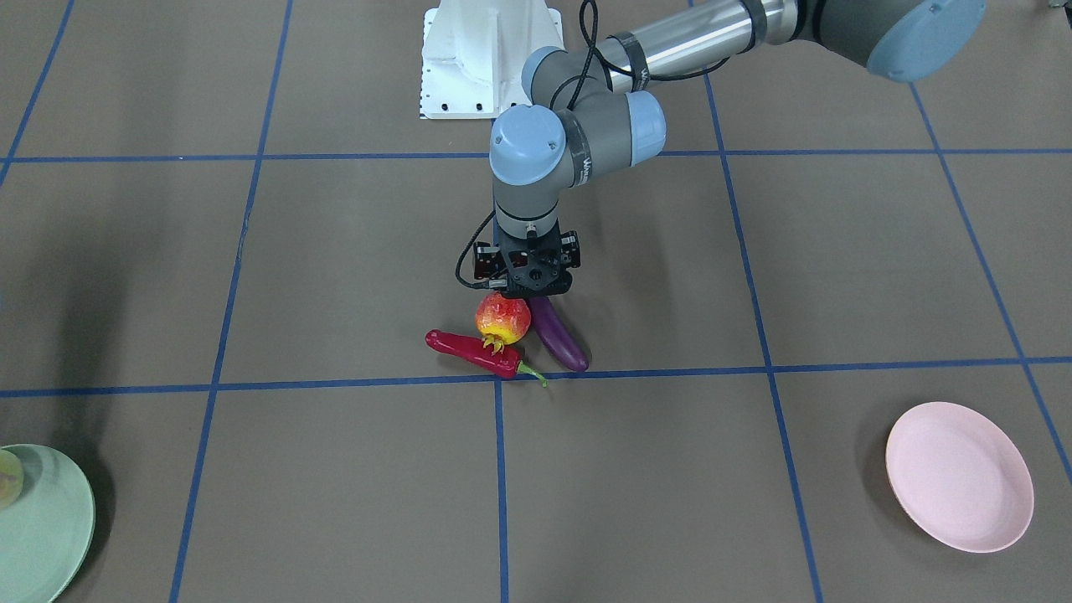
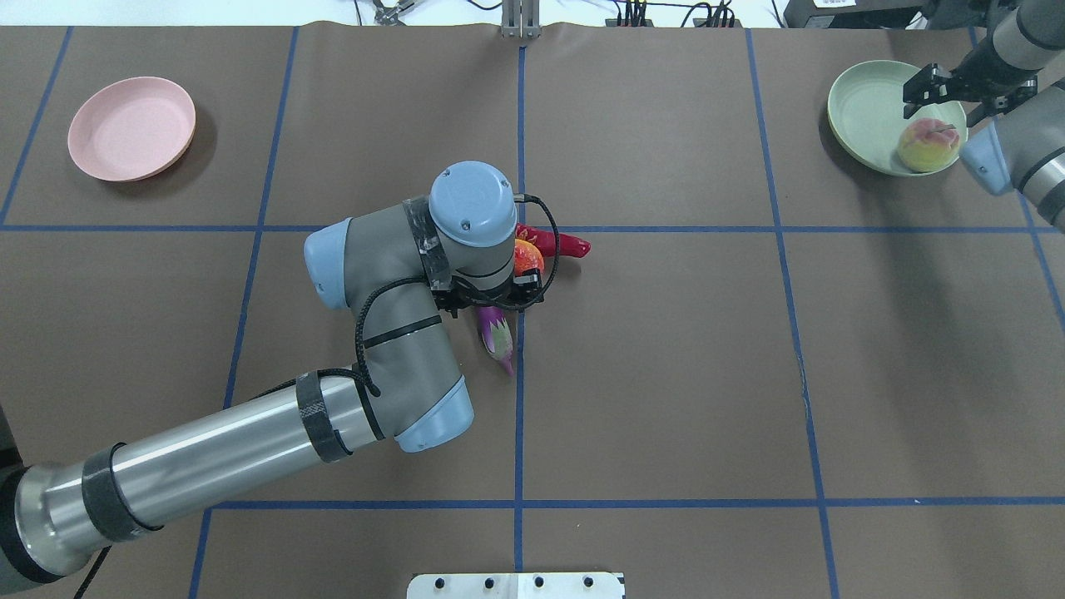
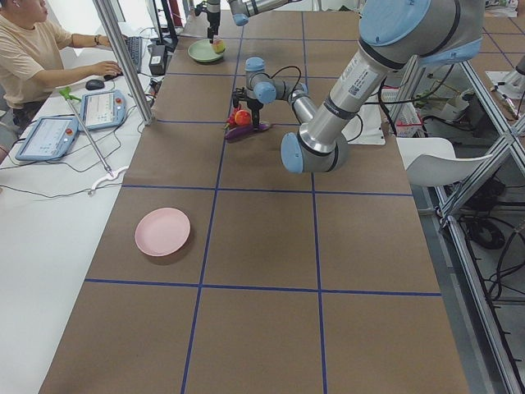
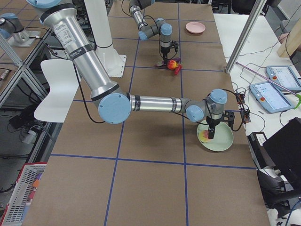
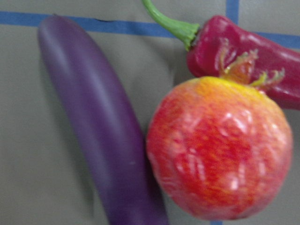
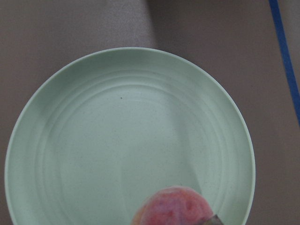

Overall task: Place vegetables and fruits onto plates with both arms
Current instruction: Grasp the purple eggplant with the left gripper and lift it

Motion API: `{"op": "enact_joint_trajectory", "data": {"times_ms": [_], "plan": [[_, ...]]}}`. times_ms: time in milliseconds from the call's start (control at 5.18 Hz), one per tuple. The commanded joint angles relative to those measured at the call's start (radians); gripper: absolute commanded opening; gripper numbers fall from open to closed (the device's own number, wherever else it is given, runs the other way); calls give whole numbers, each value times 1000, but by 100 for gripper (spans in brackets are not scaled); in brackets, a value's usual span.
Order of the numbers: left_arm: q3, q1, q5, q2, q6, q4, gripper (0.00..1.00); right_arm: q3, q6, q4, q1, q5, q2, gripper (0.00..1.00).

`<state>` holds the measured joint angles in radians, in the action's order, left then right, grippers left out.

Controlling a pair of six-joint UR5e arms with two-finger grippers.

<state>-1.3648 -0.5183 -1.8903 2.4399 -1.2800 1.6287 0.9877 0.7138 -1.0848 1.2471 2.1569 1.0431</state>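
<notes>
The pomegranate (image 1: 502, 318), the purple eggplant (image 1: 559, 335) and the red chili (image 1: 473, 353) lie touching in a cluster at the table's middle. My left gripper (image 1: 536, 291) hangs straight down just above the pomegranate and eggplant, open and empty. The left wrist view shows the eggplant (image 5: 98, 140), the pomegranate (image 5: 220, 150) and the chili (image 5: 243, 51) close below. The peach (image 2: 926, 143) lies in the mint green plate (image 2: 869, 108). My right gripper (image 2: 953, 90) hovers above it, open and empty. The pink plate (image 2: 131, 129) holds nothing.
The white robot base (image 1: 490, 59) stands at the robot's edge of the table. Blue tape lines grid the brown surface. In the exterior left view a desk with tablets (image 3: 49, 135) and a metal pole (image 3: 123, 57) flank the far long side.
</notes>
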Motion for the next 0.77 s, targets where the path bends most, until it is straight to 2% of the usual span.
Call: {"op": "enact_joint_trajectory", "data": {"times_ms": [0,193,386,579], "plan": [[15,6,-3,-15,1,-9,99,5,3,0,0,1,2,100],[21,6,-1,-15,1,-3,99,6,3,0,0,1,2,100],[26,7,-3,-12,-4,-3,89,8,4,0,0,3,2,100],[24,6,-6,1,-10,0,20,11,4,2,0,4,2,100]]}}
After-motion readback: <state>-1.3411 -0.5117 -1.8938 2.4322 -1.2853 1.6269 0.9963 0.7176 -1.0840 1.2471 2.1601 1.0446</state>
